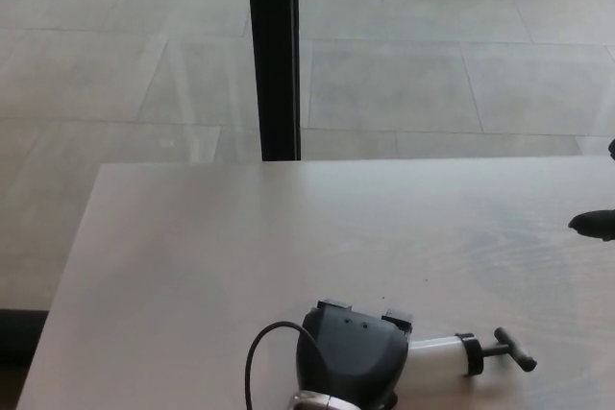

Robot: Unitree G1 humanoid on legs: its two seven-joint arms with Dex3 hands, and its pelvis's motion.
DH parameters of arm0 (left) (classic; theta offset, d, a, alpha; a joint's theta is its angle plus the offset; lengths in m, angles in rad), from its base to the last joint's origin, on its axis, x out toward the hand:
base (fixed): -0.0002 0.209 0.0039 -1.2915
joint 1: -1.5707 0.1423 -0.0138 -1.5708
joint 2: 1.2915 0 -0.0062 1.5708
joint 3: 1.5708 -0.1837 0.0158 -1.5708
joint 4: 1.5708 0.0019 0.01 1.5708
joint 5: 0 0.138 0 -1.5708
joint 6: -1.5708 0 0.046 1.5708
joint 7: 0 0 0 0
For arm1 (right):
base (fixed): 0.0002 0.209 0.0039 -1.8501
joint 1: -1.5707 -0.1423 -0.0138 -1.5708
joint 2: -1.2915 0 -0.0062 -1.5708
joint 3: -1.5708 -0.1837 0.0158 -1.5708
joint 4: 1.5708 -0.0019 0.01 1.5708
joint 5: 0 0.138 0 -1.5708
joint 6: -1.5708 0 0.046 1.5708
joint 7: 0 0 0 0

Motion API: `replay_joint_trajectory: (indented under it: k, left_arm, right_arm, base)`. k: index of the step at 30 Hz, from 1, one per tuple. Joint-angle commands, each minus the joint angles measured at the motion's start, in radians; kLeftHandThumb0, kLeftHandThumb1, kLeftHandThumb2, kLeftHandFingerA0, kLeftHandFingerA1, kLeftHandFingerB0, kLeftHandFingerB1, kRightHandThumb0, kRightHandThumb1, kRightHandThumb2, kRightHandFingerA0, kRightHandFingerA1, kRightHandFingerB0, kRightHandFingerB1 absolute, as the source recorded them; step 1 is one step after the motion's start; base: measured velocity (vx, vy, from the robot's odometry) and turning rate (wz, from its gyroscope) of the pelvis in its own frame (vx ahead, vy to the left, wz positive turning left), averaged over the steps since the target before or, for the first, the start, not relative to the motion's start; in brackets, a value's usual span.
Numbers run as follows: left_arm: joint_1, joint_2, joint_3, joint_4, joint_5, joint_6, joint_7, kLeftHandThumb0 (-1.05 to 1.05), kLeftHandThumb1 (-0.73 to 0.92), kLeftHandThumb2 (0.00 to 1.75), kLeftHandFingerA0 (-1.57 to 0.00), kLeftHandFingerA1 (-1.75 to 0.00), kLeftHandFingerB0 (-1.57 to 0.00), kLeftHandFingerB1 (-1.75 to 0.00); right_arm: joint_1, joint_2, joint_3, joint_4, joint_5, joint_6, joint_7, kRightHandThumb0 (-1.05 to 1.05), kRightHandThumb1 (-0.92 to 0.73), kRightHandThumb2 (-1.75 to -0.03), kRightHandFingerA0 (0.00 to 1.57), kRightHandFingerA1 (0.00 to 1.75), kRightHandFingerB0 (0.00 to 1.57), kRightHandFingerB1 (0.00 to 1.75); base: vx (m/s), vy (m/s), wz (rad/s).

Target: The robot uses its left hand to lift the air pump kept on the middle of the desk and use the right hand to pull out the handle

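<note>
One unlabelled air pump (437, 356), left robot hand (351, 362).

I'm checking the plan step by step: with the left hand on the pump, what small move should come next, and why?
Probably bring the right hand across to the T-handle. The left hand is closed around the pump, and the handle points right, free, while the right hand shows only at the picture's edge, well away from it.

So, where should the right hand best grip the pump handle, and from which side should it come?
Probably the black T-handle, at its crossbar. It sticks out on a thin rod to the right of the air pump, which the left hand holds. The right hand, at the picture's right edge, could come from that side and pull outward.
</note>
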Motion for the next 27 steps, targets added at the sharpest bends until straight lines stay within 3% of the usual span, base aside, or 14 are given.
replay_joint_trajectory:
  k: [1, 4, 10, 13, 15, 16, 17, 18, 19, 20, 21, 22, 23, 27]
  left_arm:
    - [0.075, 0.027, 0.011, 0.075, -0.109, -0.048, -0.073, -0.08, 0.58, 0.71, -0.88, -1.63, -0.80, -0.84]
    - [0.095, 0.025, 0.042, 0.098, -0.139, -0.076, -0.025, -0.11, 0.66, 0.84, -0.88, -1.63, -0.80, -0.97]
    - [0.097, 0.011, 0.066, 0.113, -0.136, -0.057, -0.032, -0.20, 0.73, 0.79, -0.82, -1.67, -0.77, -1.09]
    - [0.113, 0.042, 0.127, 0.086, -0.198, -0.164, 0.066, -0.14, 0.58, 1.13, -0.90, -1.75, -0.81, -1.28]
    - [0.117, 0.048, 0.133, 0.084, -0.201, -0.181, 0.070, -0.14, 0.56, 1.16, -0.89, -1.75, -0.81, -1.29]
    - [0.123, 0.065, 0.150, 0.056, -0.220, -0.209, 0.067, -0.16, 0.51, 1.17, -1.18, -1.36, -0.93, -1.12]
    - [0.125, 0.078, 0.171, 0.023, -0.243, -0.231, 0.057, -0.16, 0.51, 1.17, -1.18, -1.36, -0.93, -1.12]
    - [0.118, 0.093, 0.184, -0.008, -0.255, -0.239, 0.029, -0.15, 0.49, 1.16, -1.18, -1.37, -0.94, -1.15]
    - [0.114, 0.103, 0.208, -0.028, -0.281, -0.267, 0.033, -0.09, 0.47, 1.23, -0.91, -1.75, -0.79, -1.44]
    - [0.112, 0.115, 0.224, -0.052, -0.297, -0.284, 0.025, -0.07, 0.45, 1.25, -0.91, -1.75, -0.80, -1.50]
    - [0.102, 0.141, 0.248, -0.091, -0.324, -0.326, 0.021, -0.10, 0.46, 1.22, -1.23, -1.44, -1.01, -1.26]
    - [0.103, 0.145, 0.264, -0.116, -0.340, -0.333, 0.015, -0.09, 0.47, 1.22, -1.23, -1.46, -1.01, -1.28]
    - [0.105, 0.151, 0.284, -0.145, -0.366, -0.347, 0.004, -0.05, 0.44, 1.33, -0.93, -1.75, -0.82, -1.52]
    - [0.105, 0.160, 0.331, -0.207, -0.434, -0.357, -0.057, -0.08, 0.43, 1.36, -0.94, -1.75, -0.82, -1.56]
  right_arm:
    - [-0.008, 0.000, -0.005, 0.004, -0.002, -0.006, -0.023, -0.68, -0.77, -0.63, 0.76, 1.14, 0.69, 0.54]
    - [-0.009, 0.007, 0.000, 0.004, -0.007, -0.005, -0.032, -0.69, -0.76, -0.63, 0.77, 1.16, 0.69, 0.55]
    - [-0.003, 0.022, -0.005, 0.002, -0.008, -0.001, -0.062, -0.67, -0.73, -0.63, 0.78, 1.15, 0.72, 0.55]
    - [0.011, 0.024, 0.003, 0.003, -0.023, 0.009, -0.073, -0.67, -0.72, -0.62, 0.76, 1.14, 0.73, 0.57]
    - [0.020, 0.025, 0.006, 0.004, -0.024, 0.007, -0.072, -0.67, -0.71, -0.62, 0.75, 1.15, 0.73, 0.57]
    - [0.036, 0.026, 0.010, 0.003, -0.027, 0.003, -0.066, -0.67, -0.72, -0.62, 0.75, 1.14, 0.73, 0.57]
    - [0.044, 0.026, 0.013, 0.002, -0.027, 0.003, -0.063, -0.67, -0.72, -0.62, 0.75, 1.14, 0.73, 0.57]
    - [0.047, 0.023, 0.014, 0.007, -0.025, 0.002, -0.057, -0.68, -0.70, -0.62, 0.74, 1.13, 0.72, 0.56]
    - [0.045, 0.021, 0.015, 0.019, -0.026, -0.005, -0.054, -0.68, -0.70, -0.62, 0.74, 1.13, 0.72, 0.55]
    - [0.044, 0.022, 0.017, 0.023, -0.026, -0.010, -0.051, -0.67, -0.71, -0.61, 0.76, 1.14, 0.73, 0.56]
    - [0.046, 0.021, 0.021, 0.022, -0.027, -0.007, -0.050, -0.64, -0.71, -0.61, 0.76, 1.13, 0.71, 0.56]
    - [0.045, 0.021, 0.023, 0.024, -0.030, -0.008, -0.052, -0.63, -0.70, -0.61, 0.76, 1.12, 0.72, 0.55]
    - [0.043, 0.019, 0.027, 0.030, -0.036, -0.015, -0.050, -0.62, -0.71, -0.61, 0.76, 1.13, 0.71, 0.56]
    - [0.038, 0.013, 0.035, 0.043, -0.054, -0.010, -0.059, -0.62, -0.71, -0.61, 0.78, 1.10, 0.72, 0.54]
  base:
    - [0.00, 0.000, 0.00]
    - [0.00, 0.000, 0.00]
    - [0.00, 0.000, 0.00]
    - [0.00, 0.000, 0.00]
    - [0.00, 0.000, 0.00]
    - [0.00, 0.000, 0.00]
    - [0.00, 0.000, 0.00]
    - [0.00, 0.000, 0.00]
    - [0.00, 0.000, 0.00]
    - [0.00, 0.000, 0.00]
    - [0.00, 0.000, 0.00]
    - [0.00, 0.000, 0.00]
    - [0.00, 0.000, 0.00]
    - [0.00, 0.000, 0.00]
